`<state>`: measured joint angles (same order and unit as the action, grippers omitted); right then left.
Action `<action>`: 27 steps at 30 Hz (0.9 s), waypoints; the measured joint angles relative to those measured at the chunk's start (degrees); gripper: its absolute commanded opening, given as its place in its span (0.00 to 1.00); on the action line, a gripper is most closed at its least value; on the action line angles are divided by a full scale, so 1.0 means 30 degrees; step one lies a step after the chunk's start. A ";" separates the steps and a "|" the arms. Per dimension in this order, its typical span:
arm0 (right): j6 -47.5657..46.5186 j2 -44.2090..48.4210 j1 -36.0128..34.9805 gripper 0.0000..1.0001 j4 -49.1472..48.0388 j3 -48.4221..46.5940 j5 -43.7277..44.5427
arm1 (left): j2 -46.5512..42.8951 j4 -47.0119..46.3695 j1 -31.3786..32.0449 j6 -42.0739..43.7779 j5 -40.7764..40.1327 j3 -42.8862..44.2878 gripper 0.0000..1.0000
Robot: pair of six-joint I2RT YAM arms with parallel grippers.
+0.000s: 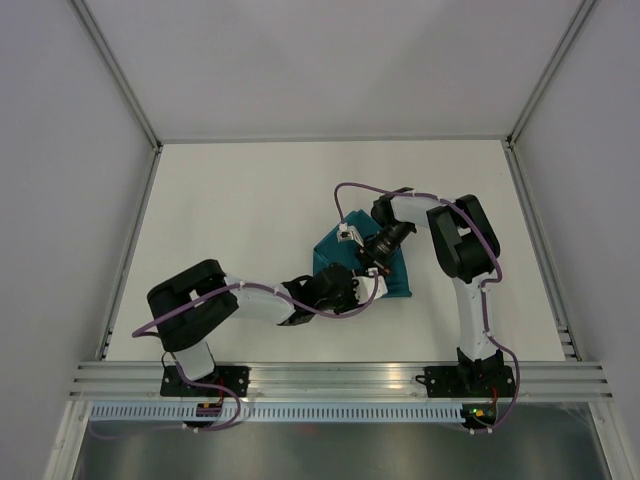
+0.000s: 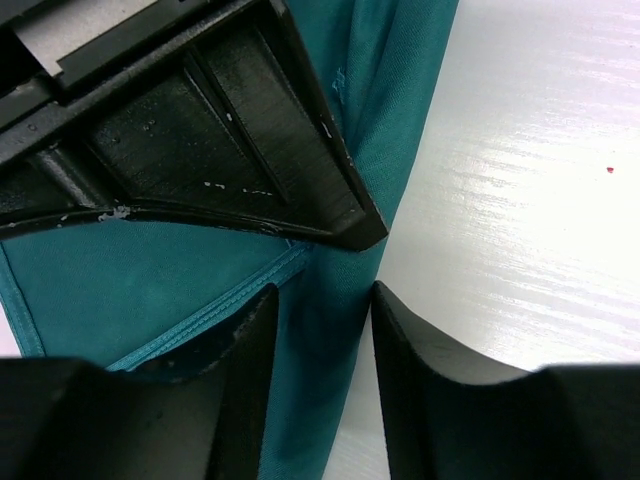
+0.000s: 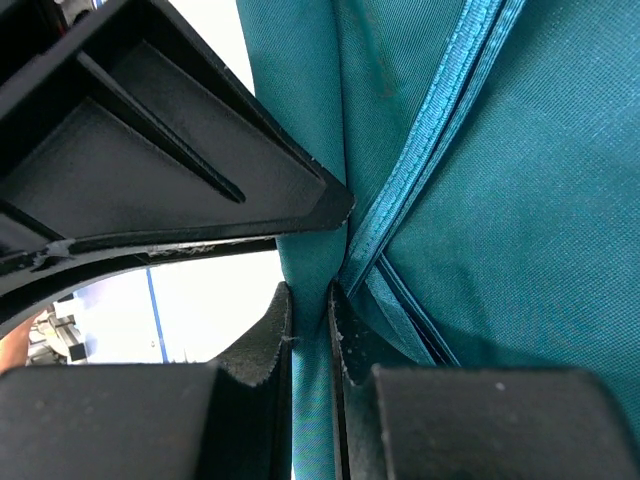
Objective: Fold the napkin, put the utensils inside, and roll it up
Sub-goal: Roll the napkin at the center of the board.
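Note:
The teal napkin (image 1: 397, 283) lies folded in the middle of the white table (image 1: 250, 220), mostly covered by both grippers. My right gripper (image 1: 368, 262) is shut on a raised fold of the napkin (image 3: 520, 200), and the cloth is pinched tight between its fingers (image 3: 310, 295). My left gripper (image 1: 350, 292) comes in from the near left and meets it. In the left wrist view its jaws (image 2: 322, 295) straddle a thick fold of the napkin (image 2: 150, 280) at its edge, and a sliver of table shows beside the right finger (image 2: 400, 380). The utensils are hidden.
The right gripper's black finger (image 2: 200, 140) fills the upper left of the left wrist view, close above my left jaws. White walls enclose the table on three sides. An aluminium rail (image 1: 340, 375) runs along the near edge by the arm bases.

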<state>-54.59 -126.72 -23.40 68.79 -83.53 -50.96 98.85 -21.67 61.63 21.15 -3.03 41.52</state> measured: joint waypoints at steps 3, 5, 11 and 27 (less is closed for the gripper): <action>0.0044 -0.0087 0.0000 0.00 0.0087 -0.0087 -0.0007 | 0.0080 0.0058 0.0000 0.0160 0.0153 0.0051 0.35; 0.0124 -0.0109 0.0007 0.01 0.0095 -0.0109 -0.0007 | 0.0262 0.0291 0.0007 0.0262 0.0401 0.0313 0.26; 0.0226 -0.0138 0.0233 0.10 0.0204 -0.0168 0.0248 | 0.0780 0.2302 0.0000 0.0823 0.1552 0.1756 0.02; 0.4539 0.4772 0.3636 0.52 -0.6637 0.1574 0.1719 | 0.2259 0.2463 -0.2703 -0.2419 0.8874 0.3446 0.02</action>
<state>-40.97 -112.40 -12.49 48.88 -78.81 -45.80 105.62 -14.28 53.52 13.89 23.59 51.86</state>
